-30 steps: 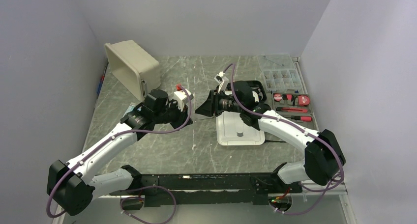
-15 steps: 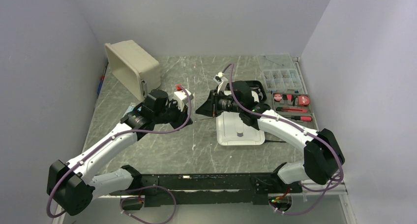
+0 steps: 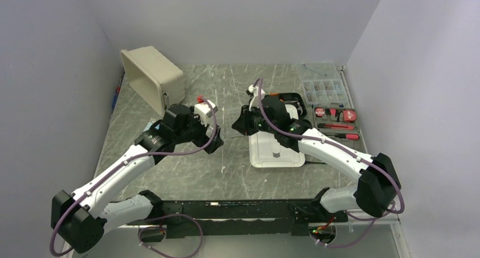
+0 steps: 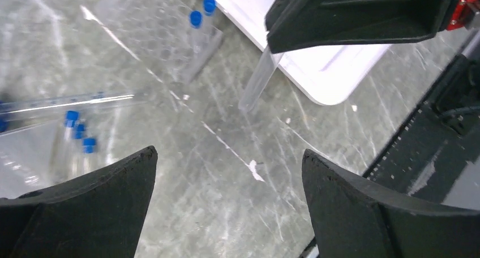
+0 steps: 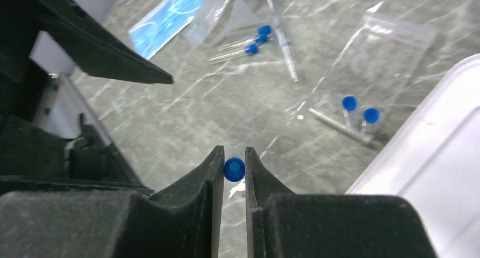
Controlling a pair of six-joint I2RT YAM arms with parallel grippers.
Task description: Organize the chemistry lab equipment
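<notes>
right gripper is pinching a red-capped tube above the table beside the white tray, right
Not quite: the cap is blue, not red. The right wrist view shows the right gripper pinching a blue-capped tube above the table, beside the white tray.

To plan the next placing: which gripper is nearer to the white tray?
The right. The right gripper hangs beside the white tray's left edge, shut on a blue-capped tube; the left gripper, open, is farther left over the table.
</notes>
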